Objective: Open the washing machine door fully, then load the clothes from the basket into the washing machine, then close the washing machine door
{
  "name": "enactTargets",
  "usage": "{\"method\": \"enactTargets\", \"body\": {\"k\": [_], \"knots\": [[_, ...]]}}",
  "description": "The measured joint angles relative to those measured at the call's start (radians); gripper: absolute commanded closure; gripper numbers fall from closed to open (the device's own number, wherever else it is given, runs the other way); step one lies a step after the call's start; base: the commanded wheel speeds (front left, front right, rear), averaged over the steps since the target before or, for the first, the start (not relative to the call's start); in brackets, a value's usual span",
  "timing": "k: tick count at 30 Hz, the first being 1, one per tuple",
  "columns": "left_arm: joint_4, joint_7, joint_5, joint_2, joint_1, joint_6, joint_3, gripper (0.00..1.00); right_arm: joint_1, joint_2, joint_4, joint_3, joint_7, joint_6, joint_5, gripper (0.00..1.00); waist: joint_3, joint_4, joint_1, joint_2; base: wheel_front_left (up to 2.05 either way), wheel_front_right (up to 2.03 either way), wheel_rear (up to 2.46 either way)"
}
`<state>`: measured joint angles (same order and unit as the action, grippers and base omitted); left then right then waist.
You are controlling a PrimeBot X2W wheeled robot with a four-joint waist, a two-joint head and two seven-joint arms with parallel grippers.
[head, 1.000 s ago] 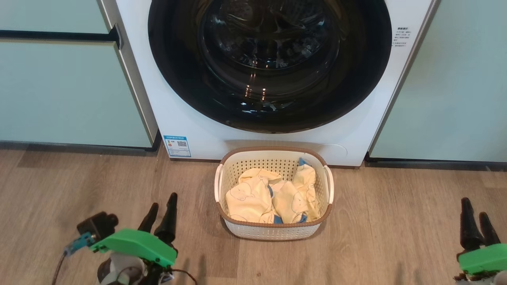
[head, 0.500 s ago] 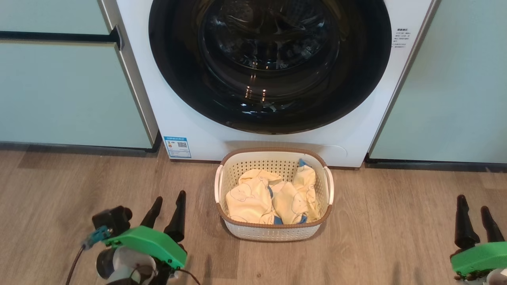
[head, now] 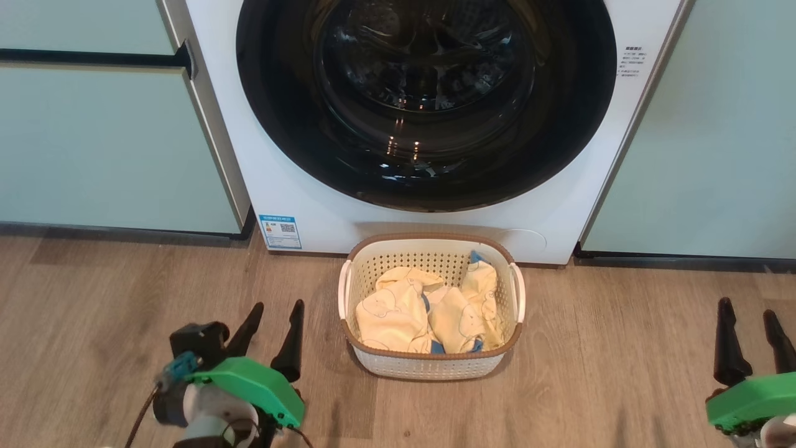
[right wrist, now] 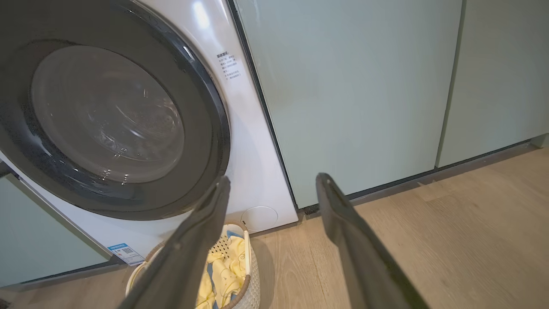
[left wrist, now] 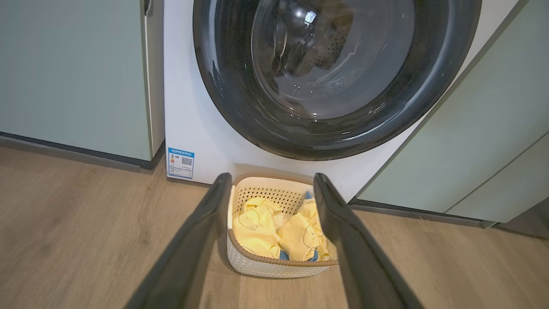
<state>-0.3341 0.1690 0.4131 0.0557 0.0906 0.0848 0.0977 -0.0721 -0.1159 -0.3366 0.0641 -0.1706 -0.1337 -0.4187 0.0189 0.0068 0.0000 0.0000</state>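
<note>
Wood-plank floor [head: 93, 298] fronting pale green cabinets [head: 93, 143]. White washing machine [head: 280, 186] between them, door [head: 572, 124] shut; blue energy sticker [head: 279, 231] with QR code low on its left, small print [head: 631, 60] unreadable. Basket [head: 429, 367] of yellow clothes [head: 398, 311] on floor just before machine's base. Left fingers [head: 289, 354] near basket's left side, right fingers [head: 726, 354] well apart; both pairs spread wide, empty.

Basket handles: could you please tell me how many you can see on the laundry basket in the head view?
2: a left handle and a right handle, both white, on opposite sides of the cream basket; none seems hidden.
</note>
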Motion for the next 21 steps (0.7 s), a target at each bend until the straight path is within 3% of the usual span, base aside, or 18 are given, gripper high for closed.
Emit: {"method": "enactTargets", "body": {"k": [21], "knots": [[-0.024,0.062,-0.218,0.0,0.044,-0.028,0.002,0.0,-0.001,-0.004,-0.002,-0.003,-0.063,0.0,0.244,0.0,0.007,-0.002,0.0,0.0,0.0,0.0,0.0]]}}
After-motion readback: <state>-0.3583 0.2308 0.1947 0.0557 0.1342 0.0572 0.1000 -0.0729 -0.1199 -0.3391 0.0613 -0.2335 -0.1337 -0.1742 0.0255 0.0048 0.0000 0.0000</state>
